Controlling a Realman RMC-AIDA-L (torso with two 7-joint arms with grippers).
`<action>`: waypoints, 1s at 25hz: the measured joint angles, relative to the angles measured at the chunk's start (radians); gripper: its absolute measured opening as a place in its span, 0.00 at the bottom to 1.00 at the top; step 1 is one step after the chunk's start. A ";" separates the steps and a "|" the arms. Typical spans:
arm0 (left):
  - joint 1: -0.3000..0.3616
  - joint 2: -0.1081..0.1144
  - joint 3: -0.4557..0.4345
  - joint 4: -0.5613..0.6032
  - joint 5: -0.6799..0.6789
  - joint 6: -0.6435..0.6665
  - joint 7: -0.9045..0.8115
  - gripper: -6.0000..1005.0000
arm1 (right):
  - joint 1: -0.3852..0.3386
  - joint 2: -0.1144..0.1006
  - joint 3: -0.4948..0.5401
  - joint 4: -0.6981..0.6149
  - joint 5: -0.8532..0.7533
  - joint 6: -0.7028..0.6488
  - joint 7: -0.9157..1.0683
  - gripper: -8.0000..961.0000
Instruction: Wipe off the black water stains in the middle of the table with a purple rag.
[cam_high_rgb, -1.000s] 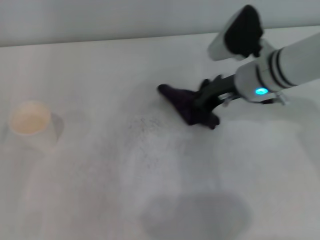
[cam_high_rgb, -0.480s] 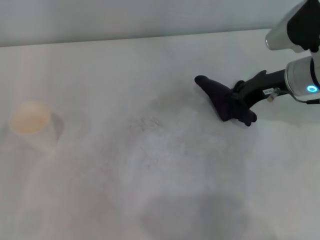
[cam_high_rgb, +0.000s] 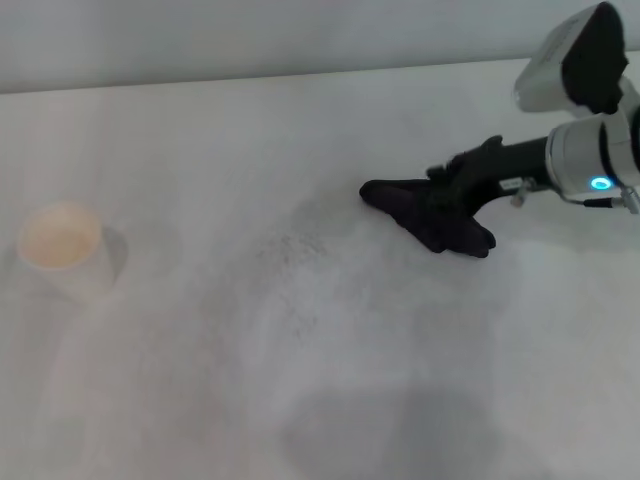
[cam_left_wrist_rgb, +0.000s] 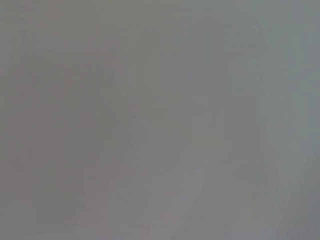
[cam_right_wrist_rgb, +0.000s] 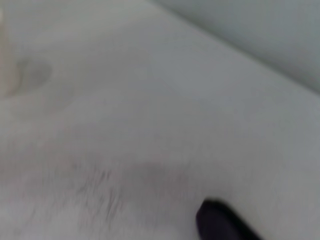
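Wiping underway, no glossy black blot visible on worktop (cam_high_rgb: 200, 380).
Right gripper (cam_high_rgb: 452, 196), jaws clamped on purple rag (cam_high_rgb: 425, 215), right of centre; faint grey specks remain mid-frame.

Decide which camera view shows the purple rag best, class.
The head view: the whole purple rag lies on the table, with the right end effector on it. The right wrist view catches only one dark corner. The left wrist view shows none of it.

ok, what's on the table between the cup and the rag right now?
Head view: nothing but bare table with faint grey specks; no black blot visible. Right claw presses the purple rag, paper cup far off.
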 joint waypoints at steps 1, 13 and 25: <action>0.000 0.000 -0.003 -0.001 0.000 0.000 0.000 0.88 | -0.009 -0.001 0.008 -0.004 0.024 -0.010 -0.014 0.25; 0.003 -0.001 -0.008 -0.006 0.000 0.001 0.000 0.88 | -0.104 -0.005 0.315 0.093 0.607 0.059 -0.346 0.64; -0.015 -0.003 -0.008 -0.006 0.000 0.018 0.000 0.88 | -0.107 0.002 0.598 0.727 1.225 0.203 -1.411 0.90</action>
